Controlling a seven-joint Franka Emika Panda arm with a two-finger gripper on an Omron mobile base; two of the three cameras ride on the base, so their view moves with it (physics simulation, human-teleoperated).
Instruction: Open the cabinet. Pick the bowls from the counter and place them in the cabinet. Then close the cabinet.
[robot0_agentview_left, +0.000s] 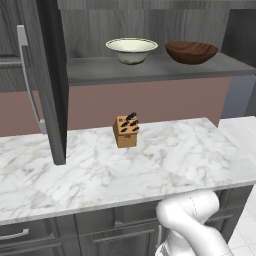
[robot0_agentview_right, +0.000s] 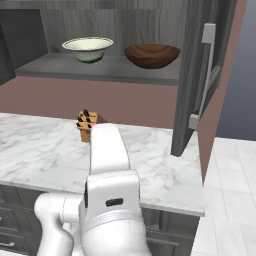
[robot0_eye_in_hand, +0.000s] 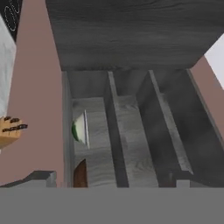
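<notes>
The gripper (robot0_eye_in_hand: 112, 183) stands wide and empty, its dark tips at the bottom of the rolled hand view, facing the open cabinet (robot0_eye_in_hand: 131, 131) with its shelves. Both bowls sit side by side on the lowest shelf: the cream-white ceramic bowl (robot0_agentview_left: 131, 50) and, just beside it, the dark wooden bowl (robot0_agentview_left: 191, 52). What seems left is closing. The left door (robot0_agentview_left: 50, 80) and right door (robot0_agentview_right: 200, 75) stand swung out; they look stiff and hinged, best taken by the long silver bar handle (robot0_agentview_right: 207, 75) or pushed on the panel. On the bench (robot0_agentview_left: 165, 160) stands a small knife block (robot0_agentview_left: 126, 131).
</notes>
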